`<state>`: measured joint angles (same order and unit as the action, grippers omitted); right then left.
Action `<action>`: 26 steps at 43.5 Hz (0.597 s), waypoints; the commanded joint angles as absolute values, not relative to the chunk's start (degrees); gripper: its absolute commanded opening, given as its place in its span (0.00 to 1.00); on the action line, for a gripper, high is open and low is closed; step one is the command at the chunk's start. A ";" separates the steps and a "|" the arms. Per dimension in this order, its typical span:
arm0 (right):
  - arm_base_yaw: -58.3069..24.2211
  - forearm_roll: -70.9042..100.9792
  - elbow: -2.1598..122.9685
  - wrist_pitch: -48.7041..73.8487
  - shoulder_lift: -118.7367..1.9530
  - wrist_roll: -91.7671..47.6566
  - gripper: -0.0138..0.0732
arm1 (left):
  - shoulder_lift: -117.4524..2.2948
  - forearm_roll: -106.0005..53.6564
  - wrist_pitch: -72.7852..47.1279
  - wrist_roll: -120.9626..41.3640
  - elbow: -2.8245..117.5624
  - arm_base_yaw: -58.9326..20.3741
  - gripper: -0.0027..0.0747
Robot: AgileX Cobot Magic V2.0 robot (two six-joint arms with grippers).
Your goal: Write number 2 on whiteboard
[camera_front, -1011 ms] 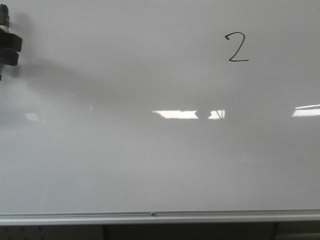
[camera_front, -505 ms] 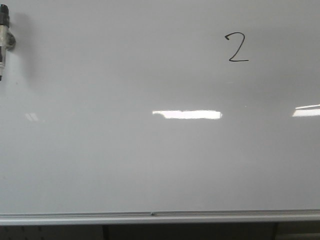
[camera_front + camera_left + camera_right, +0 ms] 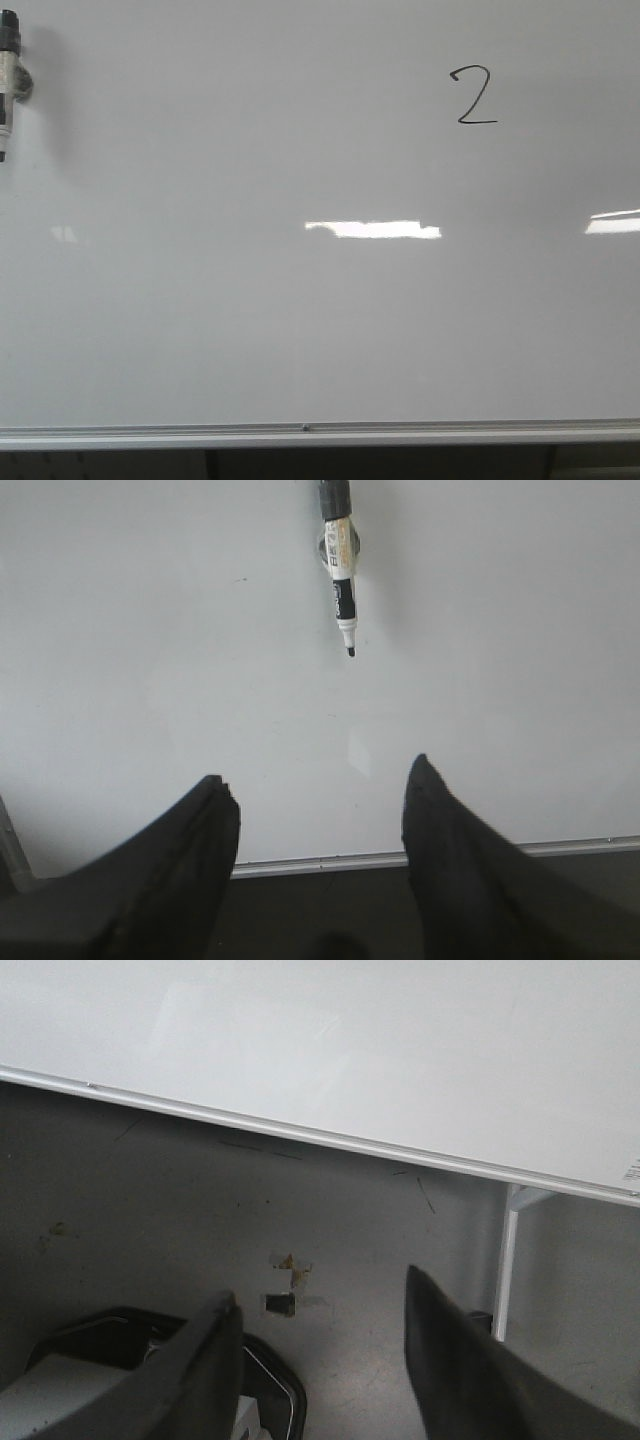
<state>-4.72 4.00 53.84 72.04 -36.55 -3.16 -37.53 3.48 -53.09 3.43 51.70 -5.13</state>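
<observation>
Number 2 point(image 3: 473, 96) drawn upper right of whiteboard point(image 3: 300, 320); marker point(image 3: 8, 85) stuck at far left edge. Left gripper point(image 3: 318, 790) and right gripper point(image 3: 320, 1320) jaws spread, empty

Soft daylight — glare streaks on whiteboard point(image 3: 200, 330)

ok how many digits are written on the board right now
1. The number 2 sits in the upper right of the whiteboard in the front view. Board areas beyond the frame edges can't be checked.

Handwritten black number 2 point(image 3: 473, 95), upper right of whiteboard point(image 3: 250, 320)
</observation>
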 commanded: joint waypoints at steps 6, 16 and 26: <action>-4.32 0.76 52.85 69.73 -31.82 0.82 0.61 | -34.64 3.19 -49.56 3.44 49.99 -5.04 0.51; -4.37 0.88 51.92 66.37 -31.43 0.64 0.61 | -34.64 3.19 -48.64 3.44 49.63 -5.04 0.47; -4.37 1.16 50.42 64.52 -31.43 0.64 0.38 | -34.76 3.19 -48.64 3.44 49.63 -5.04 0.16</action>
